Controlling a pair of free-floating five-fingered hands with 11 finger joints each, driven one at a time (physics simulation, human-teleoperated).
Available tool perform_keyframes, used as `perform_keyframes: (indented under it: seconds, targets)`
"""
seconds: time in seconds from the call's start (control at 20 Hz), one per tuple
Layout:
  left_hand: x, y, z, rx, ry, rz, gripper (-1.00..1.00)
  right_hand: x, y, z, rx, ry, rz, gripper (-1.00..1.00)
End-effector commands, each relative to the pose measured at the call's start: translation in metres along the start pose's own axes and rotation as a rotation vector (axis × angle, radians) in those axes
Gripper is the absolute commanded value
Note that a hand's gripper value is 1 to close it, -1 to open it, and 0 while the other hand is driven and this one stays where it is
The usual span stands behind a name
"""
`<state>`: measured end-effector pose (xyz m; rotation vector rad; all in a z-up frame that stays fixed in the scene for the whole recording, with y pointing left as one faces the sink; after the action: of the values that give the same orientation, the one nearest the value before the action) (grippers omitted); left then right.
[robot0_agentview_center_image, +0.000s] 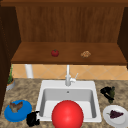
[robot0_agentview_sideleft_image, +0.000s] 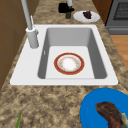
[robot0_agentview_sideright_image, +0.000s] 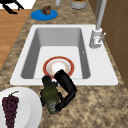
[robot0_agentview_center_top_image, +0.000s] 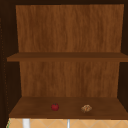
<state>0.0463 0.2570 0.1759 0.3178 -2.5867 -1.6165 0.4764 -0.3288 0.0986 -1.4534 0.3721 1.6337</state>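
Right hand: at the right of the sink, on the stone table. Its fingers are curled round a dark green bottle, which stands upright on the table just beside the sink's right rim. The same hand and bottle appear in the front view to the right of the basin, and at the far end of the left side view. No label or writing can be read on the bottle.

Left hand: hangs at the front left corner of the sink, just beside a blue plate. Whether its fingers are straight or curled cannot be told; it appears to hold nothing.

The blue plate carries a brown piece of food. A white plate near the bottle, at the right front of the table, bears a bunch of dark grapes.

In the sink basin lies a red-rimmed plate, flat on the bottom; from the front it is hidden behind a large red ball. The faucet stands at the back rim, centre.

On the lower shelf above the sink sit a red apple and a light brown lump, well apart. A potted plant stands at the table's far left.

No brands or lettering are legible anywhere.
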Motion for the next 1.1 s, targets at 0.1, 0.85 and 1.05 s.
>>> perform_keyframes:
  seconds: [0.1,0.85,1.05]
  targets:
    - [0.000,0.000,0.000,0.000,0.000,0.000,0.00,0.017,-0.016,-0.026,0.037,-0.108,-0.029,1.00]
    - [0.000,0.000,0.000,0.000,0.000,0.000,0.00,-0.007,0.004,-0.008,0.010,-0.135,-0.042,1.00]
    - [0.000,0.000,0.000,0.000,0.000,0.000,0.00,-0.013,-0.012,0.003,0.007,-0.097,-0.003,-1.00]
